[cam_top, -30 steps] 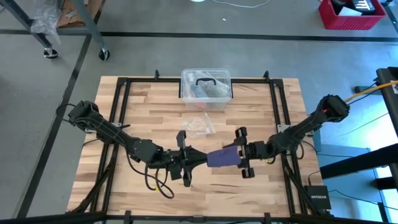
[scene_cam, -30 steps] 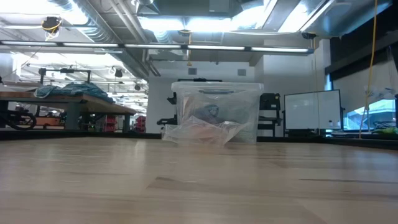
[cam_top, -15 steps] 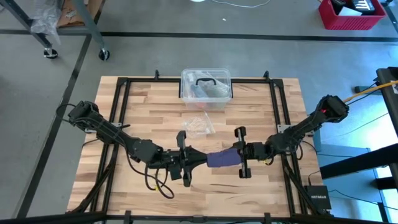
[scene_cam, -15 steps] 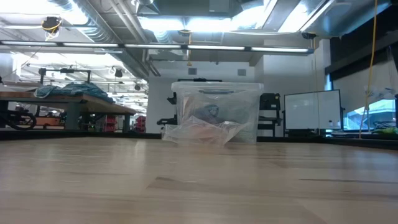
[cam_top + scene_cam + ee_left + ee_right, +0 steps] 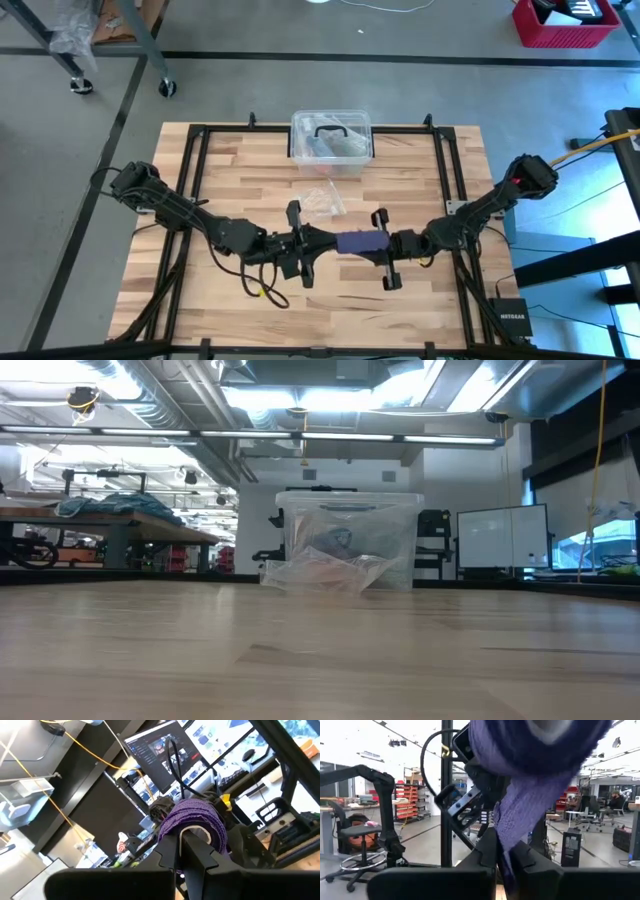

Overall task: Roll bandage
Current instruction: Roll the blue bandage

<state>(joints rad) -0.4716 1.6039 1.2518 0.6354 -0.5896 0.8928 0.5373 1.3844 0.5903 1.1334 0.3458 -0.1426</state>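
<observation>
1. L gripper (image 5: 318, 243): my fingers (image 5: 192, 851) are pinched together on the bandage (image 5: 361, 241). In the L wrist view the purple cloth wraps round the finger in a coil, so that end looks like the core of the roll.
2. R gripper (image 5: 384, 246): fingers (image 5: 487, 851) closed tight on the other end of the bandage. R wrist view shows a flap of the fabric hanging down into the pinch.
3. Bandage sits between the two grippers, above the middle of the table (image 5: 250, 190), toward the near edge. Looks lifted, but I can't tell for sure from overhead; low view shows none of it.
4. Progress, my read: well along. From above only a short stub shows, and it looks bunched, not a long strip. Left to do: wind in the tail held by R, then set the roll down.
5. Wrapper (image 5: 321, 203) and box (image 5: 332, 139) lie farther back, well apart from both arms.
</observation>
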